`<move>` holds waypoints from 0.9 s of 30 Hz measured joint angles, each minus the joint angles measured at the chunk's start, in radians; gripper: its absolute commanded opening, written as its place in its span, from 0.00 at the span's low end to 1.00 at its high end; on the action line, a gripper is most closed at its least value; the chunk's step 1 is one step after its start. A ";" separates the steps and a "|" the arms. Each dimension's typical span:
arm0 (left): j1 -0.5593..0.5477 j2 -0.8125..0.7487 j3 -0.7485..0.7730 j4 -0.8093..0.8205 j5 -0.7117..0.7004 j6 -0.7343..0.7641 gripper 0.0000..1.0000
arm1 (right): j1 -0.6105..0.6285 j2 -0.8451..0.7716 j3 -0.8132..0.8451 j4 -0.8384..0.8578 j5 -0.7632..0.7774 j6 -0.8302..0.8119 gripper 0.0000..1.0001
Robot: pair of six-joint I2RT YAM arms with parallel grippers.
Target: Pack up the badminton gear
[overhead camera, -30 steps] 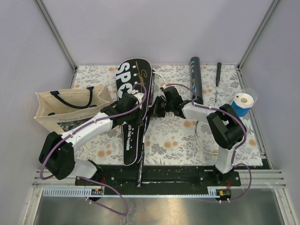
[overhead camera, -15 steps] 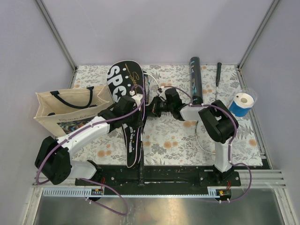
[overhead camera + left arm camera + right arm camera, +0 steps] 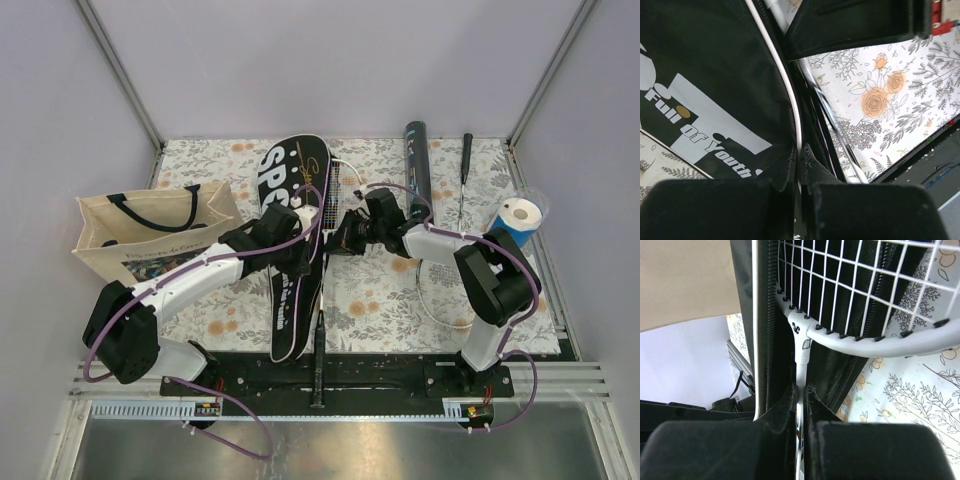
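The black cover lettered "SPORT" (image 3: 288,185) lies lengthwise on the floral mat. The silver racket's head (image 3: 338,190) sits partly inside the cover, and its black handle (image 3: 318,372) reaches over the near edge. My left gripper (image 3: 303,258) is shut on the cover's white-piped edge (image 3: 799,150); the cover's lettered side (image 3: 700,75) fills the left wrist view. My right gripper (image 3: 338,236) is shut on the racket's shaft just below the strung head (image 3: 880,340), next to the cover's open zipper (image 3: 771,315). The black tube with teal print (image 3: 418,172) lies at the back right. No shuttlecocks are in view.
The beige tote bag (image 3: 150,235) stands at the left. The blue and white roll (image 3: 517,220) is at the right edge. A second racket's black handle (image 3: 464,170) lies beside the tube. That racket's white-rimmed head lies near my right arm.
The cover's top end swung left, then back right. The racket slid toward the near edge, so its handle now sticks out further. Both grippers kept their holds.
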 measured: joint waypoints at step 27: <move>-0.047 -0.014 -0.006 0.037 0.043 0.132 0.00 | 0.034 -0.125 -0.118 -0.227 -0.145 -0.236 0.00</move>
